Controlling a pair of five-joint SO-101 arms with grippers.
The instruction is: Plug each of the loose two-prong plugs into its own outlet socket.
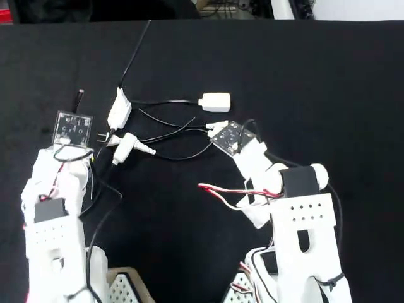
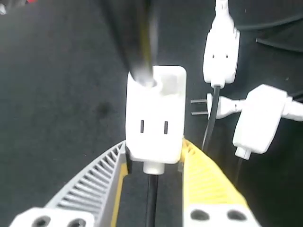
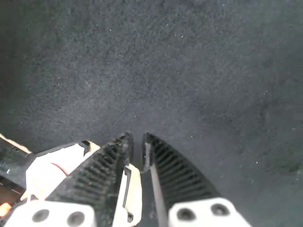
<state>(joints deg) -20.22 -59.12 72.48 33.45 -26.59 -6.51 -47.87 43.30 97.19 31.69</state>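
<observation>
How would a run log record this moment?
left gripper: shut on outlet socket | two-prong plug: loose nearby | right gripper: over table

Robotics lab bench. Table draped in black cloth, two white robot arms mounted side by side, bare wiring exposed.

High view: sat fixed above the black cloth-covered table and looked steeply down from the arms' side toward the far edge; the widest, farthest view.
Left wrist view: rode on the left arm and faced along the left gripper, very near a white rectangular two-slot plastic socket block.
Right wrist view: rode on the right arm and faced down along the right gripper, close over the cloth.
Shared: a small white two-prong plastic plug and the long white plastic socket beside it lay in both the high and left wrist views.
</observation>
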